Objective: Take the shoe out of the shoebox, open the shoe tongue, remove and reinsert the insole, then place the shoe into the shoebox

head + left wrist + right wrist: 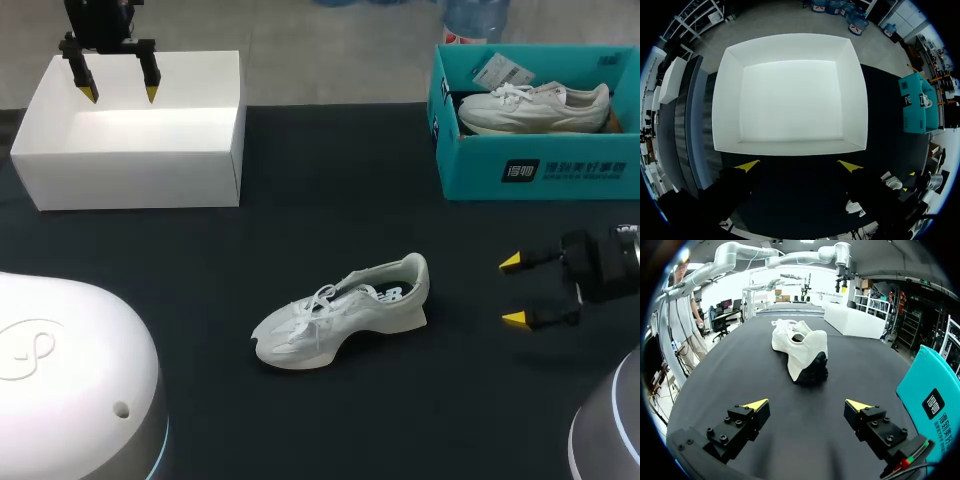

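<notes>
Shoe (340, 312) is out of any box, resting upright on its sole mid-bench (330, 220), long axis running slantwise: toe twd the robot's left, heel & collar twd the right fingers (512, 262). Those are held apart, nothing between them, level w/ the heel and near it, so the right arm is judged far better placed for the tongue. Left fingers (151, 92), also apart, hang over the white box (130, 175), well away. Dark insole shows inside the white collar; tongue can't be made out under laces. Which box is meant, white or teal box (540, 170) w/ its second shoe (535, 105), can't be told.
</notes>
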Controlling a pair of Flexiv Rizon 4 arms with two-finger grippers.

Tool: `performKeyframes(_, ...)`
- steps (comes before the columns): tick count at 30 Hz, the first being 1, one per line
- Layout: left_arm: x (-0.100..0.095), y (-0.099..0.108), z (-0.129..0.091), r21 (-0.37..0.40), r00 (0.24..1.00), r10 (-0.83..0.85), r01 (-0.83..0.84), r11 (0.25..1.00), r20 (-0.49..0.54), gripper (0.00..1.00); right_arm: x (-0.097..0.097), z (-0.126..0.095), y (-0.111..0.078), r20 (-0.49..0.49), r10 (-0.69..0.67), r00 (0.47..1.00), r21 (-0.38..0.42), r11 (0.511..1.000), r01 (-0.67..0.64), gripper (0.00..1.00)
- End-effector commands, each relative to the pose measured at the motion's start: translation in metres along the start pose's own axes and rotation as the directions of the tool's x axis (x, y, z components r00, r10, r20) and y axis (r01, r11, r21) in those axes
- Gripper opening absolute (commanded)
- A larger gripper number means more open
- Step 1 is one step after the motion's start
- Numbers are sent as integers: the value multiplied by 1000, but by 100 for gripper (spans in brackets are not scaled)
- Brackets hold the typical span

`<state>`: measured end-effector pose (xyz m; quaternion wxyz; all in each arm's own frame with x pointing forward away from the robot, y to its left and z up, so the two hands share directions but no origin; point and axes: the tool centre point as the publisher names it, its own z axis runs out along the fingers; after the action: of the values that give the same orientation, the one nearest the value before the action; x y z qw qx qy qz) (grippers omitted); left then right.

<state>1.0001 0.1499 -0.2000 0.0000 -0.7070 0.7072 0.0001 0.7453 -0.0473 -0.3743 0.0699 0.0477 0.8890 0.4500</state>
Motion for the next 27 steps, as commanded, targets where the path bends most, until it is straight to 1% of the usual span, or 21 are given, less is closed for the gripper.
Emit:
performKeyframes(1,0,0,0,0,1000,0,0,1000,0,100,1,0,1,3,0,1000,2,1000,0,100)
performKeyframes(3,0,0,0,0,1000,0,0,1000,0,100,-2,3,2,-3,-13,1000,-7,1000,13,100)
performKeyframes(6,0,0,0,0,1000,0,0,1000,0,100,-12,12,5,-34,-40,999,-8,999,40,100)
performKeyframes(12,0,0,0,0,1000,0,0,1000,0,100,-31,28,10,-59,-86,995,-42,996,84,100)
performKeyframes(17,0,0,0,0,1000,0,0,1000,0,100,-43,47,11,-104,-103,989,-63,993,97,100)
performKeyframes(21,0,0,0,0,1000,0,0,1000,0,100,-45,66,13,-156,-120,980,-81,991,109,100)
performKeyframes(27,0,0,0,0,1000,0,0,1000,0,100,-46,80,18,-190,-132,973,-87,989,117,100)
